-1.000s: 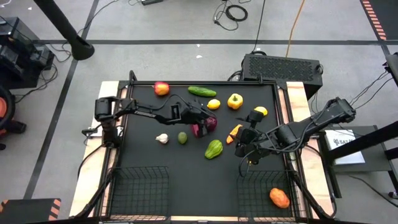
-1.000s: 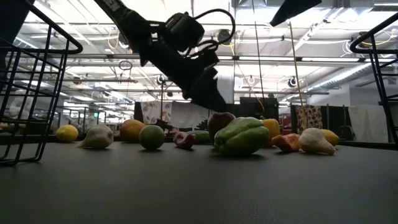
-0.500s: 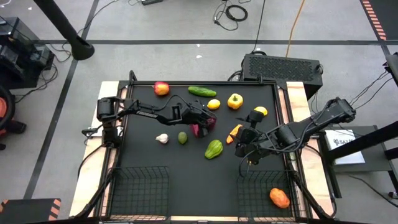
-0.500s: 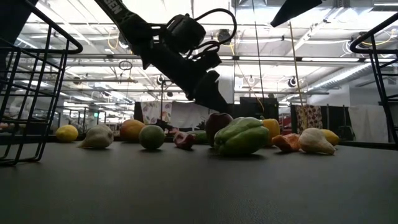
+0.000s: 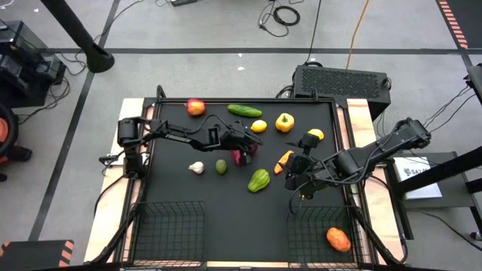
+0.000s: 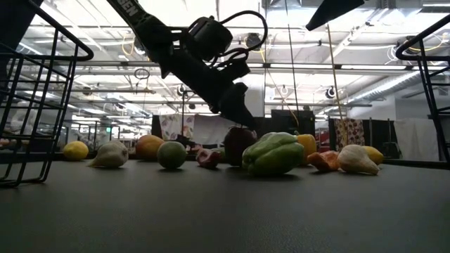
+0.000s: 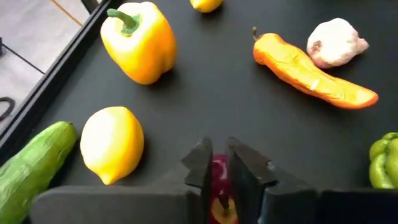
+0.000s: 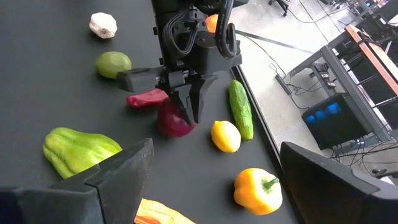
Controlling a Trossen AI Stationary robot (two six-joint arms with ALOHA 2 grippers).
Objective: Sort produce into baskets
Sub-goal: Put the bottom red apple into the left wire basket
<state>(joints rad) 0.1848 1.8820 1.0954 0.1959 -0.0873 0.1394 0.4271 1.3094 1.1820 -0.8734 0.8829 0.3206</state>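
The onion (image 7: 219,186) is mostly hidden behind the left gripper (image 7: 216,167) in the left wrist view; only a dark red strip shows between the fingers. There the cucumber (image 7: 28,165) and green pepper (image 7: 385,160) are cut off by the edges. In the low view the baskets (image 6: 39,105) are cut off at both sides. Actual contact between fingers and onion cannot be confirmed.

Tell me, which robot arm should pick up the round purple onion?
The left. Its left gripper is already right at the round purple onion in the middle of the table. The right gripper hangs open farther off, beside the long orange pepper.
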